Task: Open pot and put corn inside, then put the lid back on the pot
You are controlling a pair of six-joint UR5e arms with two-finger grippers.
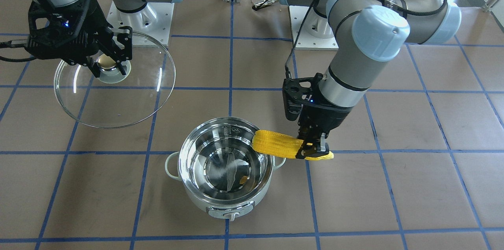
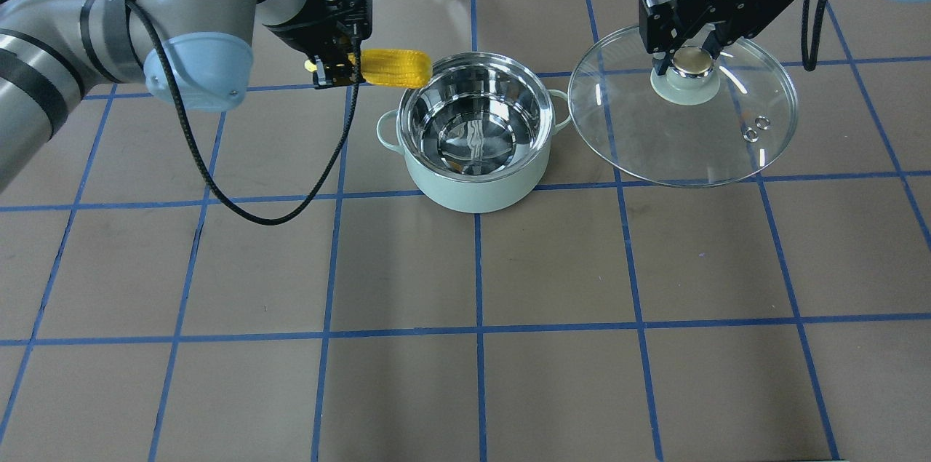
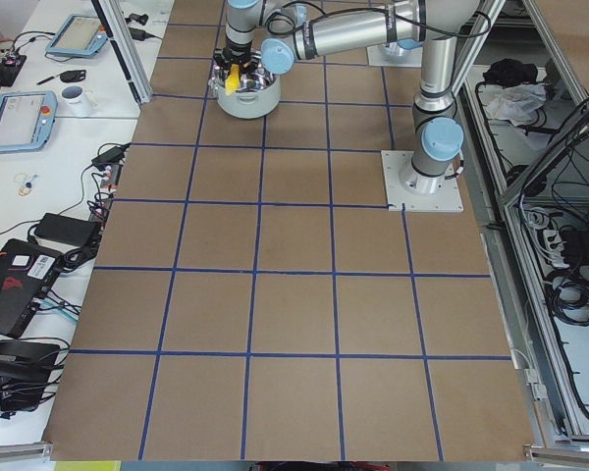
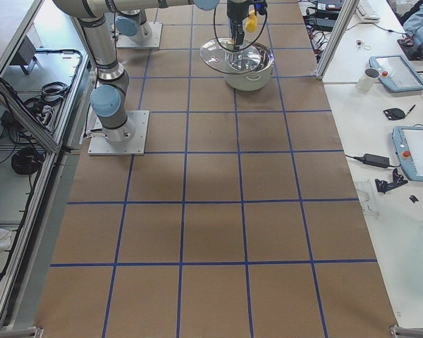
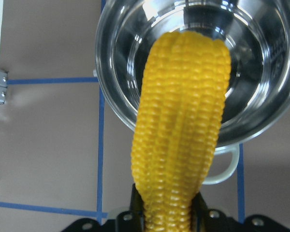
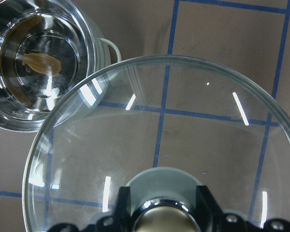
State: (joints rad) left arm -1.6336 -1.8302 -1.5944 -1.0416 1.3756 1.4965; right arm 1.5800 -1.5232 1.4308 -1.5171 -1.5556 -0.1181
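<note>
We have the lid off: our right gripper is clamped on its knob and holds it up beside the pot. Our left gripper is closed on the tapered end of the corn, whose blunt end reaches just over the rim. The pot stands open on the table and, as far as we can see, has nothing inside but reflections. We judge opening done; dropping the corn in and relidding are left.

"2F Adaptive" in white on the right end effector
</note>
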